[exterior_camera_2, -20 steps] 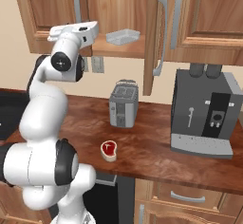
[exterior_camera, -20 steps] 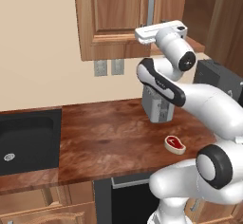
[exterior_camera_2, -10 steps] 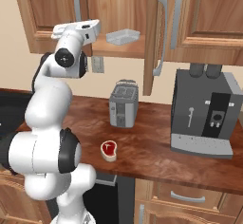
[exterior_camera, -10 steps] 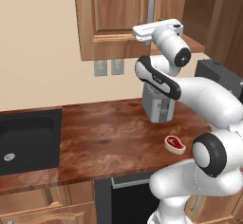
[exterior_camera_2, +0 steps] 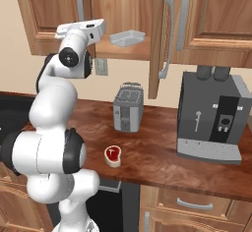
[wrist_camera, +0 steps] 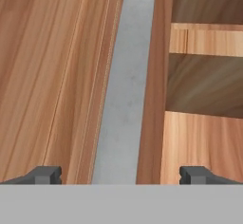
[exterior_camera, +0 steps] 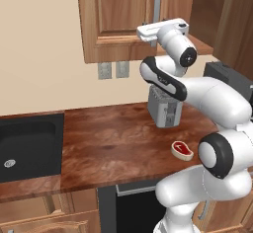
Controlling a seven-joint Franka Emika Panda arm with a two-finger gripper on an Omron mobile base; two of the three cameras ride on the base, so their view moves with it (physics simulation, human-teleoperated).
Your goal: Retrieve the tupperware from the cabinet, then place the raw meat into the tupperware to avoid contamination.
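The pale tupperware (exterior_camera_2: 127, 38) sits on the shelf of the brown wall cabinet (exterior_camera_2: 123, 53), whose right door (exterior_camera_2: 158, 39) hangs open. My gripper (exterior_camera_2: 98, 29) is raised to shelf height just left of the tupperware, open and holding nothing. In the left base view my gripper (exterior_camera: 150, 32) is in front of the shut left door (exterior_camera: 116, 15), at the lower part of its grey bar handle (exterior_camera: 157, 2). The hand view has that handle (wrist_camera: 124, 90) straight ahead between the spread fingertips (wrist_camera: 45, 174), with shelf boards (wrist_camera: 204, 40) to the right. The raw meat (exterior_camera: 182, 149) lies on the counter in front of the toaster (exterior_camera: 165, 109).
A grey coffee machine (exterior_camera_2: 216, 118) stands on the counter's right. A dark sink (exterior_camera: 24, 145) is set into the counter (exterior_camera: 108, 148) at the left. Two wall sockets (exterior_camera: 112, 70) are under the cabinet. Drawers (exterior_camera_2: 197, 206) run below the counter.
My hand has edged slightly up and toward the cabinet, and the arm's elbow has shifted. The jaws stay wide apart. Nothing else has moved.
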